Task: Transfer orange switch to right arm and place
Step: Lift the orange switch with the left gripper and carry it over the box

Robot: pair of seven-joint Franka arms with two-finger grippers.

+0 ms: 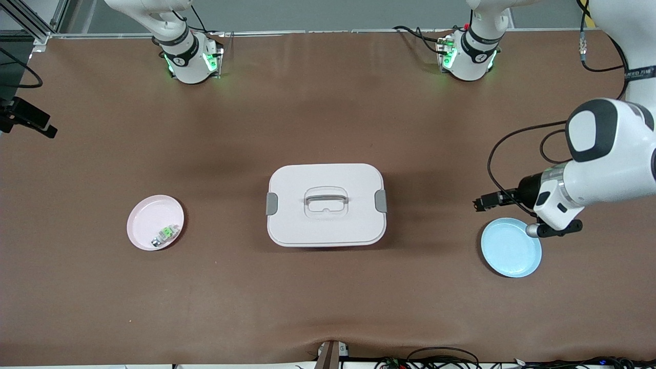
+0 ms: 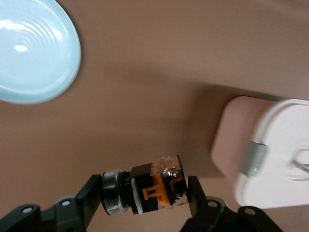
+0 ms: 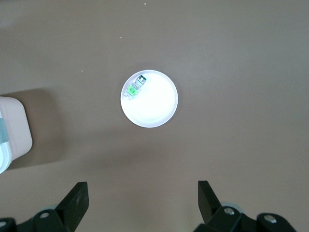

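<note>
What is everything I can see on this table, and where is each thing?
Box: one, white with grey clips and handle, lid on, mid-table.
Pink plate: one, toward the right arm's end of the table.
Green part: one, clear and green, on the pink plate.
Blue plate: one, bare, toward the left arm's end.
Orange switch: one, black and orange, held in the left gripper.
Left gripper: one, black, shut on the switch, over the blue plate's edge.
Right gripper: one, black, jaws open, high over the table beside the pink plate, waiting.

A robotics lab: two bolted arm bases (image 1: 190,60), aluminium framing (image 1: 31,23), loose cables (image 1: 441,356).
</note>
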